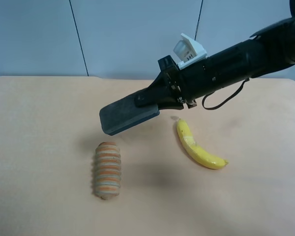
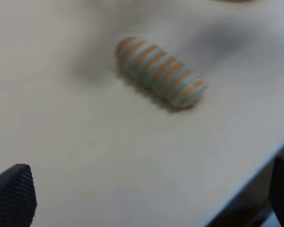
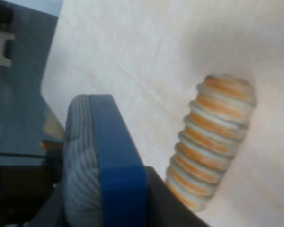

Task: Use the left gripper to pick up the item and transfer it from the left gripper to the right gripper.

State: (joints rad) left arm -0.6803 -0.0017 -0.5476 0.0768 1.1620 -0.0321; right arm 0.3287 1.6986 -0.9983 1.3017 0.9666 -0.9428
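Slim black right tool (image 1: 155, 101) clamps one end of the dark grey, blue-sided block (image 1: 128, 114), aloft over the pale table (image 1: 39, 147), just far of the orange-striped ridged roll (image 1: 106, 169). Left tool (image 2: 149, 189) stands apart, empty. The block seems light, stiff-backed, soft-faced: pinch its flat faces.

White box (image 1: 189, 50) on top of arm behind right gripper (image 1: 160, 102), which clamps item (image 1: 129, 115), over far half of worktop (image 1: 39, 147): dark printed marks, one resembling "H", rest too small to read. No other legible text.
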